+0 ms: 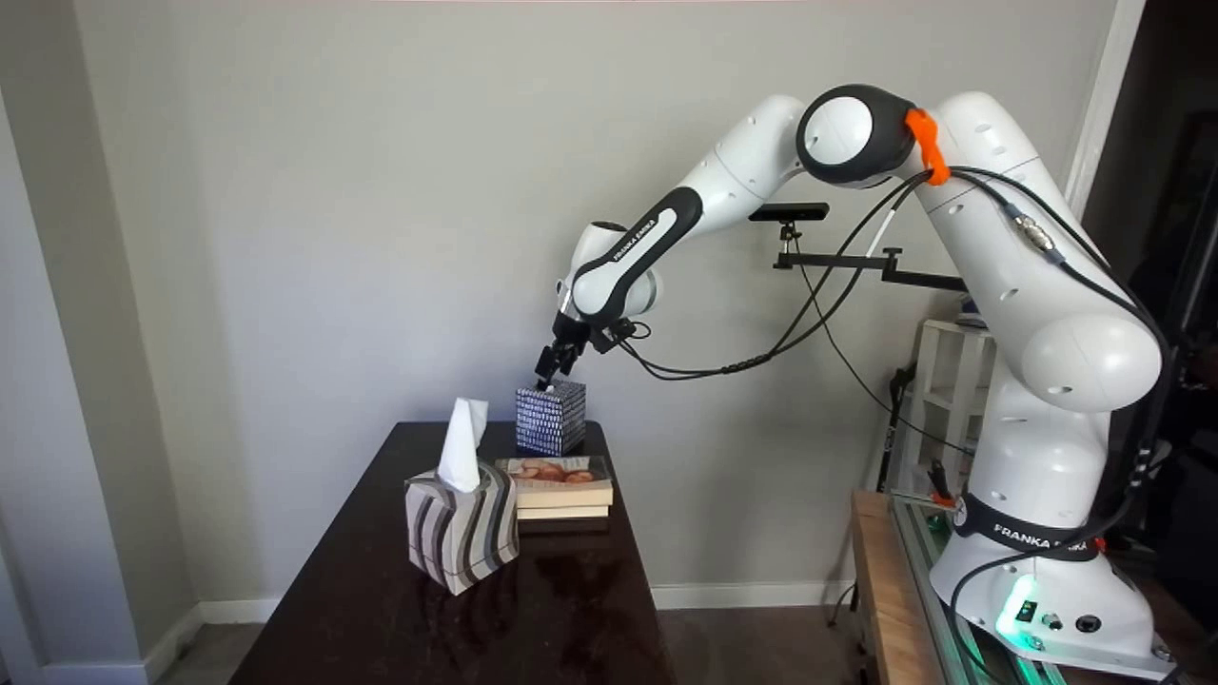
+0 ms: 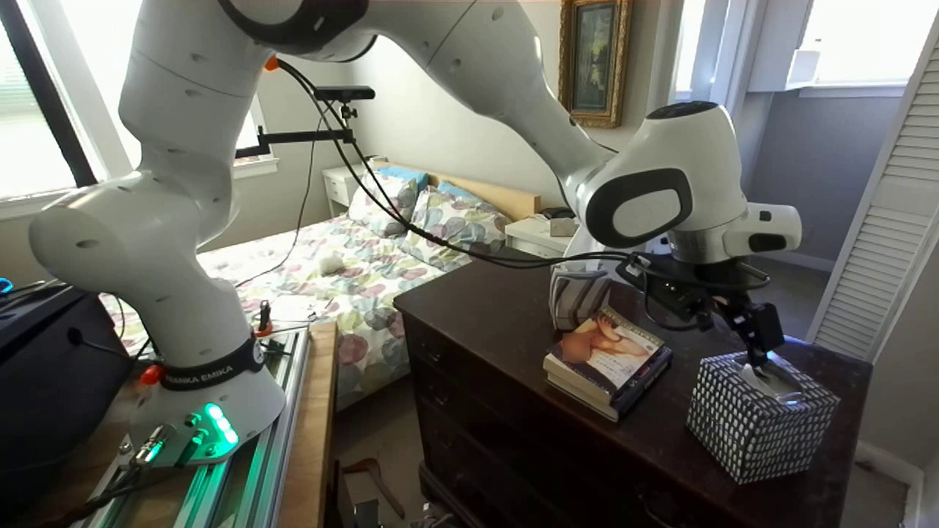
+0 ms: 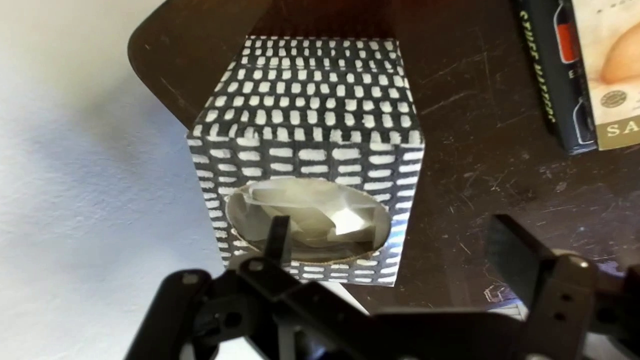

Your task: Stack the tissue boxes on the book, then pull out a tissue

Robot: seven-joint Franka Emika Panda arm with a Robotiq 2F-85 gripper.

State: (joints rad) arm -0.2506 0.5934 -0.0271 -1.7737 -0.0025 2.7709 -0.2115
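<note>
1. Wrist view: the hand [image 3: 390, 222] stands with its fingers [image 3: 280, 240] spread wide apart. The finger at picture left overlaps the oval opening [image 3: 310, 200] of the dark-and-white patterned tissue box [image 3: 305, 112]; the finger at picture right lies outside the box, over the dresser [image 3: 450, 190].
2. Wrist view: pale, shiny material shows within the opening; whether film or tissue cannot be determined.
3. Wrist view: an upper paperback [image 3: 607, 55] lies on a dark-spined book [image 3: 555, 90], both cut by the frame, apart from the patterned tissue box.
4. In an exterior view, the wavy-striped tissue box [image 1: 466, 538] stands on the dresser, a white tissue [image 1: 463, 452] rising upright from its top. It is just beside the books; contact cannot be determined.
5. Same view: the patterned tissue box stands upright beyond the books, the hand angled down at its top.
6. In an exterior view, the white Franka arm [image 2: 506, 81] brings the hand to the oval opening; whether a fingertip is inside cannot be determined. A bed [image 2: 359, 282] stands behind the dresser.
</note>
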